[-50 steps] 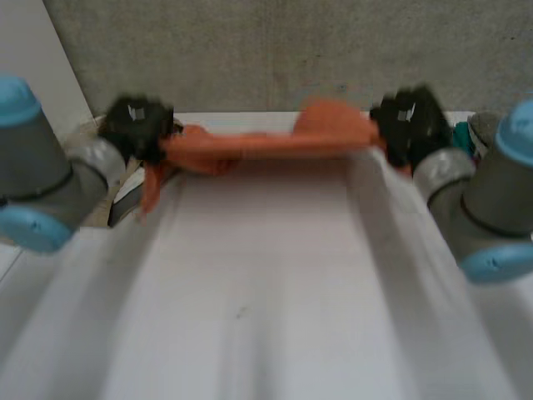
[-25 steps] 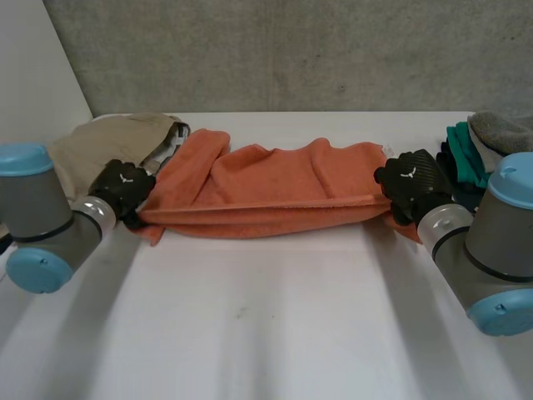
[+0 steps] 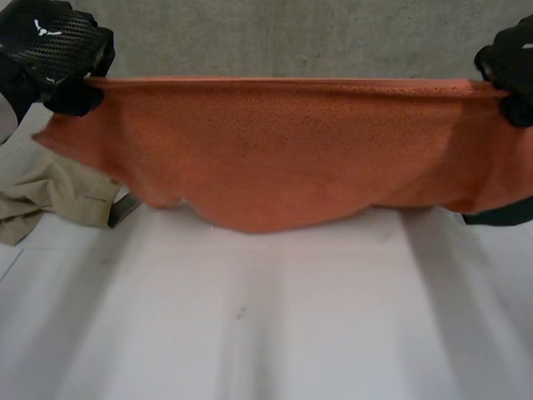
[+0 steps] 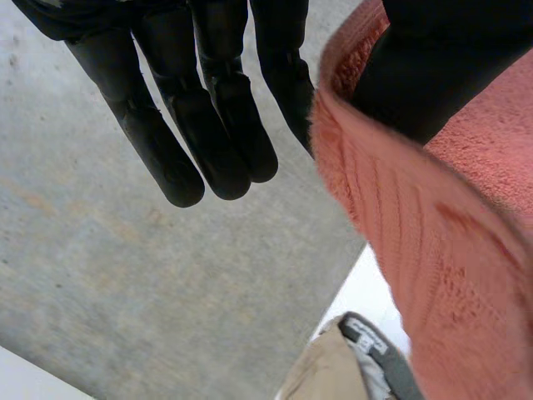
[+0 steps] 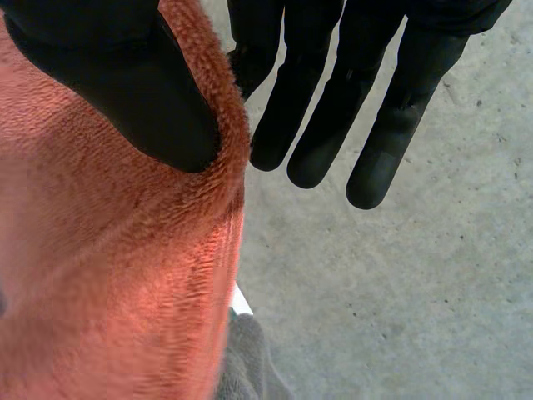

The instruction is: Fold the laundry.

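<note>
- The orange towel [image 3: 283,158] is held up in the air and stretched wide between the two hands. Its top edge is drawn taut and its lower edge sags towards the bench [image 3: 266,333].
- The towel's top left corner is pinched by the left hand [image 3: 52,50]. In the left wrist view the cloth's edge is seen clamped under the thumb [image 4: 433,75], with the other fingers [image 4: 216,125] straight.
- The top right corner is gripped likewise by the right hand [image 3: 510,71] (thumb [image 5: 125,92] pressed over the edge, remaining fingers [image 5: 333,125] extended).
- A beige garment [image 3: 50,200] is seen lying on the bench at the far left, and a dark cloth [image 3: 500,218] is glimpsed beneath the towel's right end.
- The step in hand is judged to be the spreading-out: the towel is being opened flat before any fold is made.
- Next, the towel would need to be lowered and laid smooth on the near bench. Both corners should be held level so that no crease is trapped, and the cloth should be set down away from the beige garment.
</note>
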### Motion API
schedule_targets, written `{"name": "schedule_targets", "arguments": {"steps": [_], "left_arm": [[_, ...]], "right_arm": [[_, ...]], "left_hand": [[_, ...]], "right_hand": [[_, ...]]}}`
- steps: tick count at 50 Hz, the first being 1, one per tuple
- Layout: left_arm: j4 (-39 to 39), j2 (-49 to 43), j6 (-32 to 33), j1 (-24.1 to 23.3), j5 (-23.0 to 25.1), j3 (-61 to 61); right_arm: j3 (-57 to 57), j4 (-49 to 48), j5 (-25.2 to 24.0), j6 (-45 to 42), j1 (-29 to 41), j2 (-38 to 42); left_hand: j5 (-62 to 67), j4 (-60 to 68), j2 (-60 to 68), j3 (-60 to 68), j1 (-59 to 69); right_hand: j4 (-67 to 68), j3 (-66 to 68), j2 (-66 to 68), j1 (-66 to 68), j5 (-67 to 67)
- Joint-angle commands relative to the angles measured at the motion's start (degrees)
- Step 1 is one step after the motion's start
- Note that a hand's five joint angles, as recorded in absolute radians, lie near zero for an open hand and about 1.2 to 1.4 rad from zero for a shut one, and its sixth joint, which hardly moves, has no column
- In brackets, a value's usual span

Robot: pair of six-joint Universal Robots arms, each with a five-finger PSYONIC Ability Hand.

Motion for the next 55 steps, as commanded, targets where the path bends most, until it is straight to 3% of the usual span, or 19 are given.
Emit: {"name": "schedule_targets", "arguments": {"steps": [1,6,13,18,25,31,39,45,55], "left_arm": [[-7.62,-14.35,3.89,-1.12,-1.43,8.30],[-9.39,-27.78,7.33,-3.75,-1.17,18.12],[-8.60,-39.14,6.37,-4.81,-1.17,36.76],[-5.36,-42.40,0.06,-5.42,-2.30,56.15],[6.49,-40.65,-14.52,-4.81,-8.71,66.93],[8.90,-38.80,-20.53,-4.20,-8.20,64.74],[5.64,-37.66,-18.16,-3.58,-6.53,51.57],[5.91,-37.04,-11.66,-2.97,-4.07,35.40],[5.73,-38.89,1.96,-0.68,-0.21,16.58]], "right_arm": [[-4.74,3.44,-2.32,-1.37,-0.95,8.03],[-8.24,0.90,-2.06,-1.64,0.01,19.44],[-19.31,-7.80,1.19,0.47,1.16,31.59],[-33.62,-18.77,4.62,5.55,1.25,36.17],[-38.76,-35.04,5.59,15.49,1.07,33.89],[-35.68,-38.49,3.75,16.82,0.98,31.43],[-29.36,-32.43,-0.38,16.73,0.63,31.34],[-19.78,-27.33,-3.11,16.30,0.46,32.57],[-6.77,-26.71,-3.64,11.20,-1.74,36.87]], "left_hand": [[14.02,11.39,11.49,11.84,12.89],[14.02,11.39,11.49,11.84,12.89],[14.02,11.39,11.49,11.84,12.89],[14.02,11.39,11.49,11.84,12.89],[14.02,11.39,11.49,11.84,12.89],[14.02,11.39,11.49,11.84,12.89],[14.02,11.39,11.49,11.84,12.89],[14.02,11.39,11.49,11.84,12.89],[14.02,11.39,11.49,11.84,12.89]], "right_hand": [[11.30,11.79,12.25,14.47,11.67],[11.30,11.79,12.25,14.47,11.67],[11.30,11.79,12.25,14.47,11.67],[11.30,11.79,12.25,14.47,11.67],[11.30,11.79,12.25,14.47,11.67],[11.30,11.79,12.25,14.47,11.67],[11.30,11.79,12.25,14.47,11.67],[11.30,11.79,12.25,14.47,11.67],[11.30,11.79,12.25,14.47,11.67]]}}
